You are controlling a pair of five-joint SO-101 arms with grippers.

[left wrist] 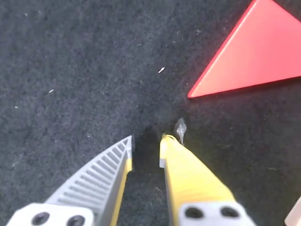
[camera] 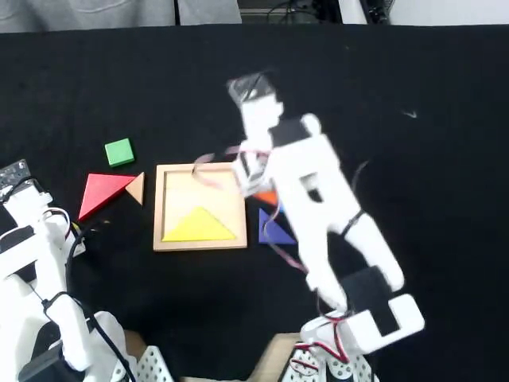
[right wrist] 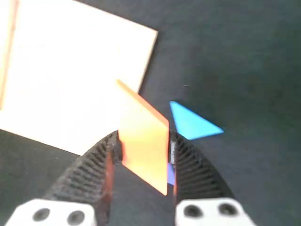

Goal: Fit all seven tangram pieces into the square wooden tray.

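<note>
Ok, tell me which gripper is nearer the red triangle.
Left. The left gripper is just short of a corner of the red triangle; the right gripper, holding the orange piece, is at the far edge of the wooden tray, which lies between.

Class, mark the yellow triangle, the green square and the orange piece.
yellow triangle [camera: 199,225], high view, centre of face
green square [camera: 119,152], high view, centre of top
orange piece [right wrist: 143,143], right wrist view, flat face centre

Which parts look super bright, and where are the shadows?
Right wrist view: the tray glares nearly white; the orange piece in the right gripper is brightly lit. Left wrist view: a dark shadow sits on the cloth under the left gripper. High view: the cloth is evenly lit.
</note>
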